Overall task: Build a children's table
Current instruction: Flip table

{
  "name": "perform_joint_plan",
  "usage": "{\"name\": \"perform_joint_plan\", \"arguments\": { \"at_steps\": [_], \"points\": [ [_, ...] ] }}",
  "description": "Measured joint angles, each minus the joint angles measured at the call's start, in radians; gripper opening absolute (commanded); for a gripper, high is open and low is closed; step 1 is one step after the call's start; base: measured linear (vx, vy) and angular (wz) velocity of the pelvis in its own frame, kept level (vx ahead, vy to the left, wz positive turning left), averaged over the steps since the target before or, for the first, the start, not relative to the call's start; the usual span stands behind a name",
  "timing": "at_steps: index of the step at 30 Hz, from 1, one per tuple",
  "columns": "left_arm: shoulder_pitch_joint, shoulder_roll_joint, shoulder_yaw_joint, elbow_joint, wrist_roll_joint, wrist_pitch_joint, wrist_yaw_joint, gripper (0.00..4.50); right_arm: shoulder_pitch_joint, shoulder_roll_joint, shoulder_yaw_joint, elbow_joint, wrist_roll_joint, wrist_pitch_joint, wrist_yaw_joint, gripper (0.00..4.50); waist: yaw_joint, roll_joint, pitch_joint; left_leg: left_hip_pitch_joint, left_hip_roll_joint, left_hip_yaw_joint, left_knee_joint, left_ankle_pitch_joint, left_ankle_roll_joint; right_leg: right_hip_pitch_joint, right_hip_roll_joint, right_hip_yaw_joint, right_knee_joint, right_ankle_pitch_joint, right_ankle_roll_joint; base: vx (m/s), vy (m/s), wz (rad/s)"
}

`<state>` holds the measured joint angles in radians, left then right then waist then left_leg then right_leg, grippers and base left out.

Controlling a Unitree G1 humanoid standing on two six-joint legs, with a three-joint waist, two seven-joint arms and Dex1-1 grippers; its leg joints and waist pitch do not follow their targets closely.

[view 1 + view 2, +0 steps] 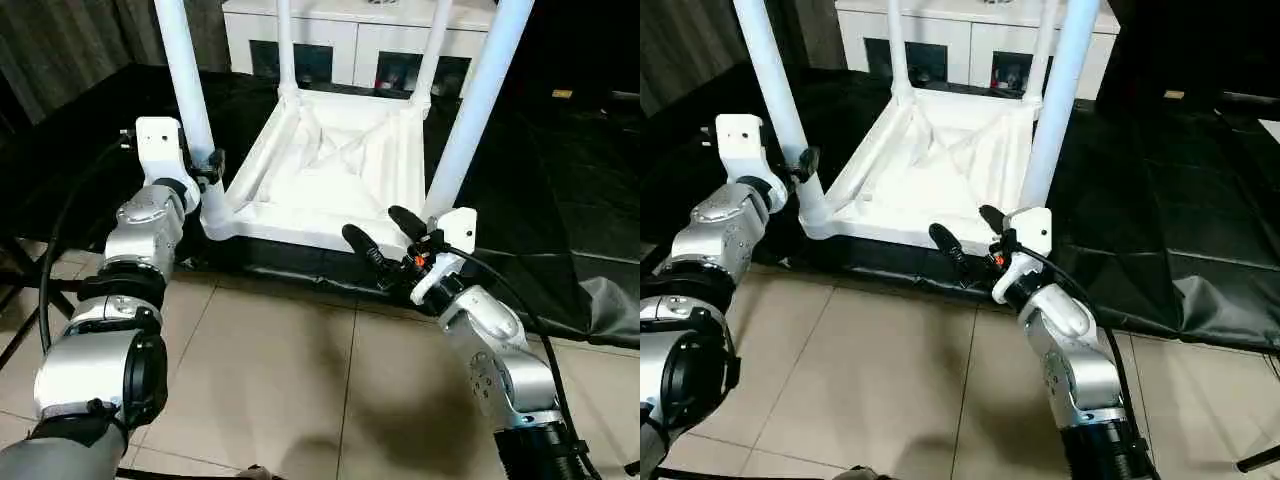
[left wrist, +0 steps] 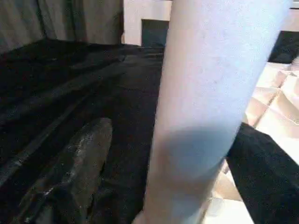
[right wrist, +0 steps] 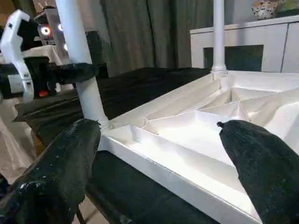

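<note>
Now we see the table [image 1: 330, 170] lying upside down on a black cloth [image 1: 520, 200], its ribbed underside facing up and all four legs standing in the corner sockets. Our left arm reaches forward on the left, forearm raised, and the left gripper [image 1: 207, 166] sits at the near-left leg [image 1: 185, 75] just above its socket. In the left wrist view that leg [image 2: 210, 102] stands between the two black fingers [image 2: 79, 168], one on each side; whether the pads press the tube we cannot tell, so the jaws bracket it rather than show a firm grasp. Our right arm comes in from the lower right, bent at the elbow and angled toward the near edge of the top. The right gripper [image 1: 385, 232] is spread wide and holds nothing; its fingers [image 3: 56, 172] point at the near rim, close to it and just left of the near-right leg [image 1: 475, 110]. The right wrist view looks across the ribs toward the left gripper [image 3: 70, 72] on its leg. Behind the table stands a white cabinet [image 1: 350, 40] with dark doors, and a grey curtain [image 1: 70, 40] hangs to the left. Beige floor tiles [image 1: 280, 380] lie under both arms, and cables run along each forearm.
</note>
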<state>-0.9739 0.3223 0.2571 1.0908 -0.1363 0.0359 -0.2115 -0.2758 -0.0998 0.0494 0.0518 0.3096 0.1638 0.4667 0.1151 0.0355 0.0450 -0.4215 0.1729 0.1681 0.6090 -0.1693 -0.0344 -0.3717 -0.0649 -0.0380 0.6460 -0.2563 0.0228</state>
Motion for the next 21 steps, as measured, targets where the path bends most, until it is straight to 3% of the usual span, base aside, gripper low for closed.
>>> {"name": "perform_joint_plan", "arguments": {
  "at_steps": [7,10,13,14,21],
  "points": [
    [-0.027,-0.008,0.024,0.038,-0.045,0.0,-0.072,3.22,0.0,-0.004,0.02,0.0,0.012,0.003,0.049,4.5,0.001,0.0,0.0,0.0,0.0,0.002,0.0,0.001,0.002,0.0,-0.002,0.0,0.0,0.0,0.0,0.0,0.0,0.0],
    [-0.042,-0.008,0.03,0.059,-0.047,0.003,-0.093,2.87,0.001,-0.03,0.042,-0.001,0.036,0.03,0.11,4.5,0.008,0.0,0.0,0.0,0.0,0.003,0.0,0.001,0.002,0.001,-0.003,-0.002,0.0,0.0,0.0,0.0,0.0,0.0],
    [-0.045,-0.008,0.03,0.068,-0.047,0.002,-0.108,2.81,0.005,-0.044,0.064,-0.005,0.046,0.047,0.162,4.5,0.014,0.0,0.0,0.0,0.0,0.005,0.0,0.003,0.004,0.001,-0.006,-0.002,0.0,0.0,0.0,0.0,0.0,0.0],
    [-0.047,-0.009,0.028,0.075,-0.045,0.001,-0.112,2.57,0.005,-0.044,0.067,-0.005,0.046,0.048,0.17,4.5,0.016,0.0,0.0,0.0,-0.001,0.007,0.0,0.003,0.005,0.001,-0.007,-0.003,0.0,0.0,0.0,0.0,0.0,0.0],
    [-0.05,-0.011,0.021,0.092,-0.043,-0.007,-0.114,2.17,0.004,-0.037,0.068,-0.005,0.045,0.046,0.17,4.5,0.028,0.0,0.0,0.0,-0.001,0.01,0.0,0.003,0.005,0.001,-0.011,-0.005,0.0,0.001,0.001,0.0,0.0,0.0]
  ]
}}
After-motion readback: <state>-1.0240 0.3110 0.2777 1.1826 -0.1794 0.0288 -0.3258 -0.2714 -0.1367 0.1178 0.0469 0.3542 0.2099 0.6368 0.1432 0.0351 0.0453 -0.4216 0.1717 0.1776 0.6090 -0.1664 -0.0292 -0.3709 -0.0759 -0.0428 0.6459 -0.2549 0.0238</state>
